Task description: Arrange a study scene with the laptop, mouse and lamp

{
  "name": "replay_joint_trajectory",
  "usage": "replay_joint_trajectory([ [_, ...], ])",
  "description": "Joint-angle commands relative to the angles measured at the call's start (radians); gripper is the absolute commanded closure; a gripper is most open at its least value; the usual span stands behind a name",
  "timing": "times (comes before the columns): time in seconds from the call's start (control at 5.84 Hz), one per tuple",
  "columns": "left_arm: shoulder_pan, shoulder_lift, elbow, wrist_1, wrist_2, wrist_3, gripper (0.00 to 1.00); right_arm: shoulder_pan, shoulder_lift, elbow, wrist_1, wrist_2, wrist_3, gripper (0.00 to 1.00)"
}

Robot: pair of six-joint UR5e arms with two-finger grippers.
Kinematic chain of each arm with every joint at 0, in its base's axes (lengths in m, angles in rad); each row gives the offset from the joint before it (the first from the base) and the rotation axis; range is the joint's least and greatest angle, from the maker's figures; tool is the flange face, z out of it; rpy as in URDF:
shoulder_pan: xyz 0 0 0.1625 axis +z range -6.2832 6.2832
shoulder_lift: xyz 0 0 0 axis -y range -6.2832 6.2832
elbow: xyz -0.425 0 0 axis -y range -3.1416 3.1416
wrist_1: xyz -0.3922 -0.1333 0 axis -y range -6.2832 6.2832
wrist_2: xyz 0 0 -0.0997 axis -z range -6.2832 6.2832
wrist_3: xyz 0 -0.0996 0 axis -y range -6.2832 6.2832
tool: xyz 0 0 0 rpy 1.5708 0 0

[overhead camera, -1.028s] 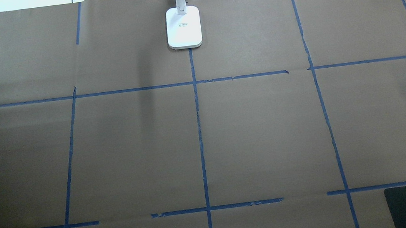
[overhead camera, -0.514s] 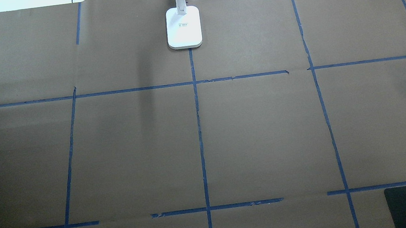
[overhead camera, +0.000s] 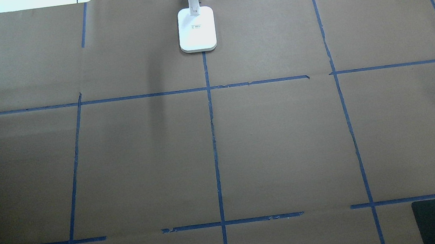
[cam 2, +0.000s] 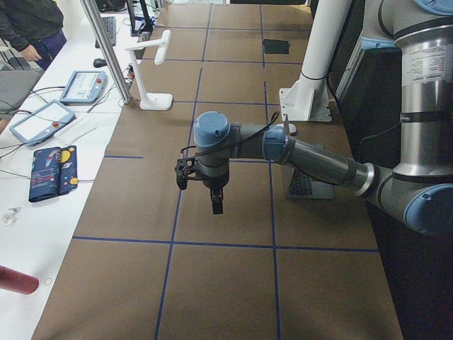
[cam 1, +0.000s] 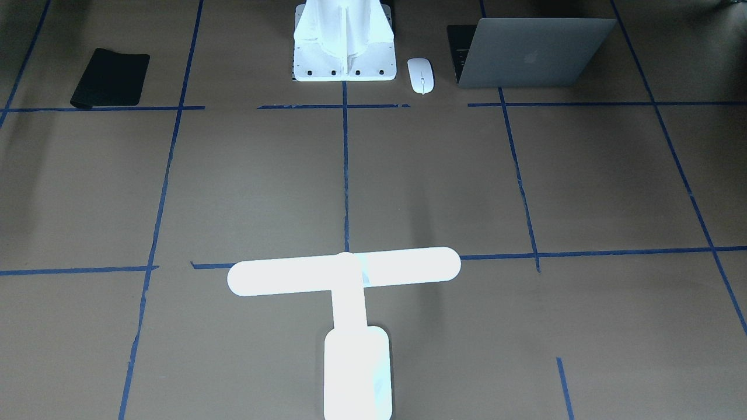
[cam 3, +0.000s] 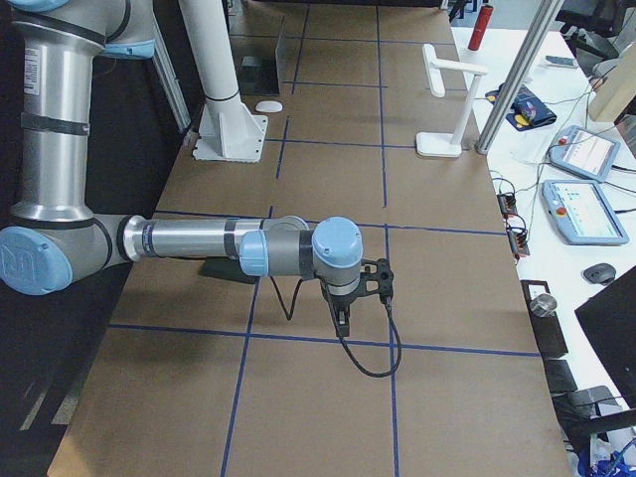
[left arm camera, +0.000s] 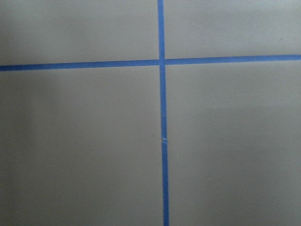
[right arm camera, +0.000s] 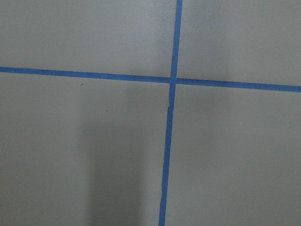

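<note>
exterior left, exterior right: left gripper (cam 2: 216, 204), right gripper (cam 3: 344, 320) above table (cam 2: 233, 283), clench cannot tell; lamp (cam 2: 156, 102) well apart from both.

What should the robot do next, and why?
Probably swing the left gripper in toward the laptop: it hovers over bare paper, and the laptop, mouse and lamp all sit untouched, the laptop open.
</note>
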Motion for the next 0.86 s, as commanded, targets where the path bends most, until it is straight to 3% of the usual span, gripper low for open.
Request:
replay_joint_trajectory([
  [0.0,0.021,0.055,-0.166,0.078,-0.006,-0.278,0.0,0.0,-0.007,0.002,-0.003,0.007,0.003,0.0],
  [0.34,0.119,0.089,-0.303,0.076,-0.007,-0.586,0.0,0.0,-0.01,-0.002,-0.003,0.033,0.003,0.0],
  [0.69,0.216,0.111,-0.409,0.075,-0.006,-0.775,0.0,0.0,-0.01,0.001,-0.003,0.035,0.003,0.0],
])
